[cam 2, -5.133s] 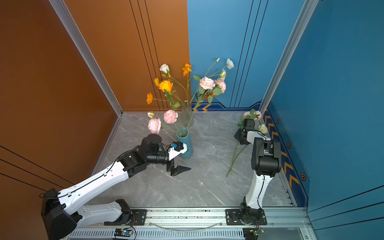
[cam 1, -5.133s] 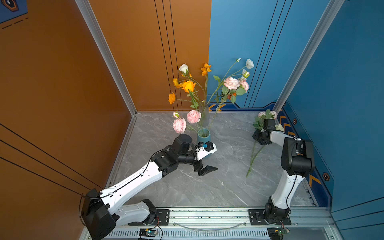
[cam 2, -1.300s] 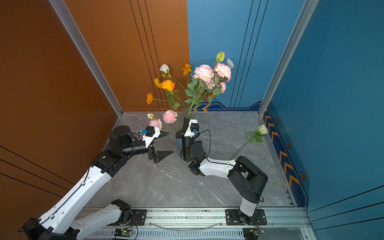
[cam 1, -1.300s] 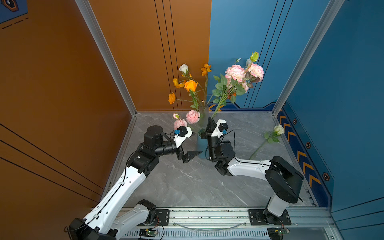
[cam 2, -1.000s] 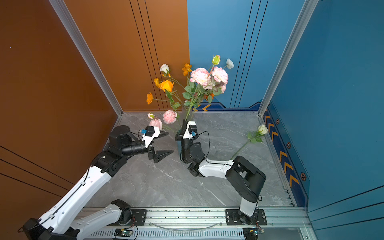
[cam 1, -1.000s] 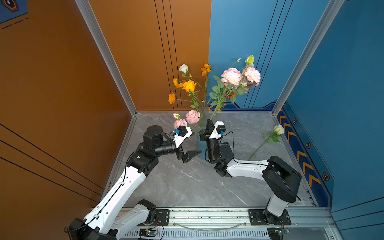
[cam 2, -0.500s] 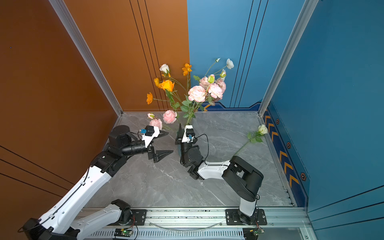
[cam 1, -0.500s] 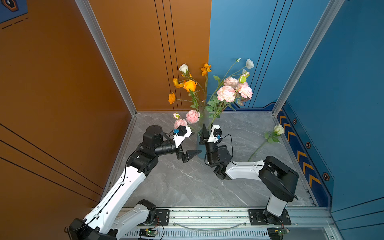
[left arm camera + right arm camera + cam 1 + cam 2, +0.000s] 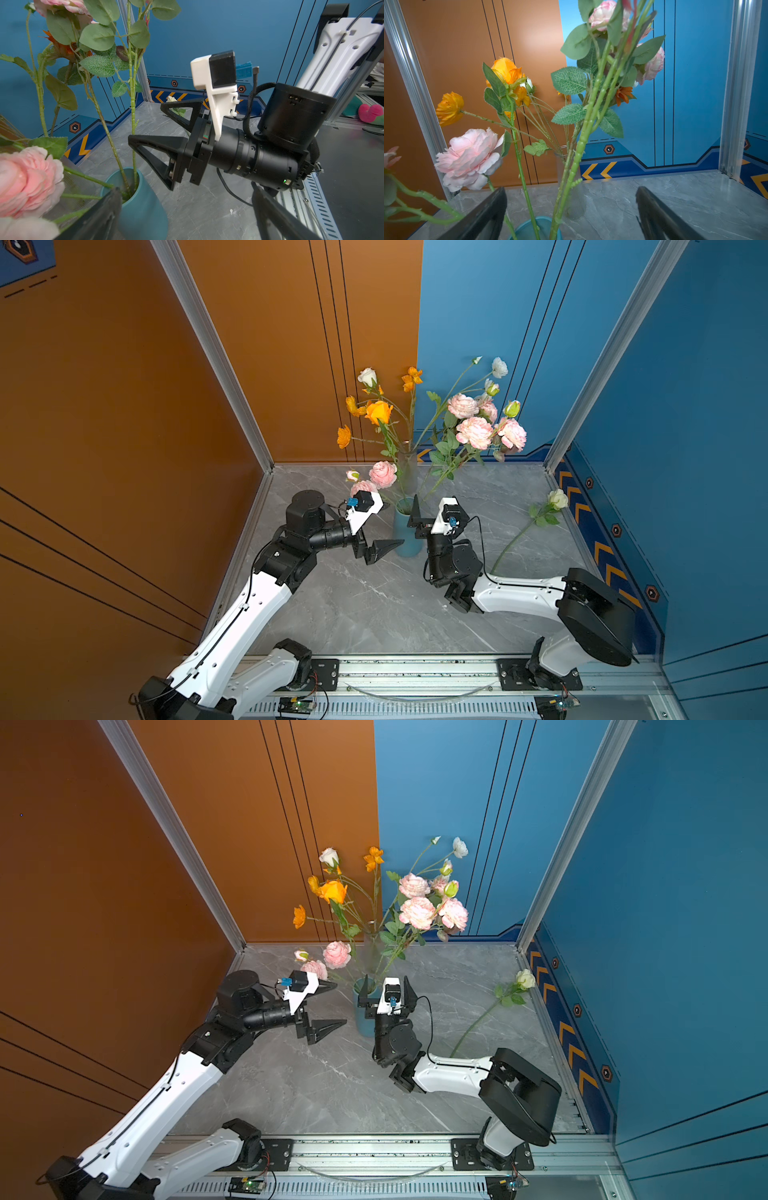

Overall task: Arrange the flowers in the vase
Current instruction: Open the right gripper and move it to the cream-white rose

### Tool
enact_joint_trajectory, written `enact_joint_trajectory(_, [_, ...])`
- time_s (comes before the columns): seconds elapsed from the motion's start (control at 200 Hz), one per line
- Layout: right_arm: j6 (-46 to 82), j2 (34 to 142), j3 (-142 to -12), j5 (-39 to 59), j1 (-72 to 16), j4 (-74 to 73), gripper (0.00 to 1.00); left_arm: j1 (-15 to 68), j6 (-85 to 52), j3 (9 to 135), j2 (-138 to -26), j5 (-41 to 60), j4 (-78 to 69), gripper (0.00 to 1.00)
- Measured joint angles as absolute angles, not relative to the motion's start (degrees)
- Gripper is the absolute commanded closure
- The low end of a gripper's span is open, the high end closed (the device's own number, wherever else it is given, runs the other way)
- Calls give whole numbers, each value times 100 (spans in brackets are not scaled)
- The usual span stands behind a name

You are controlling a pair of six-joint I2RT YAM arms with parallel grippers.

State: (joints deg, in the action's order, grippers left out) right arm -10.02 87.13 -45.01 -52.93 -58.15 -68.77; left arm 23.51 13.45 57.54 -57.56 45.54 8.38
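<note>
- The left gripper (image 9: pixel 328 1006) is just left of the teal vase (image 9: pixel 365 1021); its jaws are wide apart and hold nothing; a bump could tip the vase.
- Most flowers (image 9: pixel 417 913) stand in the vase; they lean, so it may fall easily.
- The right gripper (image 9: pixel 385 981) is at the vase; its jaws are wide apart around the stems; pulling back crooked could snag one.
- One white flower (image 9: pixel 525 978) lies on the table (image 9: pixel 332 1094), well right of the vase; its thin stem could slip.
</note>
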Motion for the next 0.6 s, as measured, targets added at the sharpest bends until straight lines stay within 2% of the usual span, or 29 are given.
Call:
enact_joint_trajectory(0.2, [-80, 7522, -4674, -5317, -5769, -4097, 1, 2353, 1345, 5754, -5767, 4554, 836, 2])
enact_joint_trajectory(0.3, [733, 6845, -4709, -5135, -5452, -2423, 2, 2421, 1341, 5754, -5848, 4536, 832, 2])
enact_joint_trajectory(0.44, [1885, 6069, -4696, -4536, -4399, -375, 3, 2926, 1295, 5756, -6145, 4265, 834, 2])
enact_joint_trajectory(0.601, [2753, 5736, -4539, -3398, -2685, 1035, 14, 3719, 1334, 5758, -6543, 3671, 891, 2])
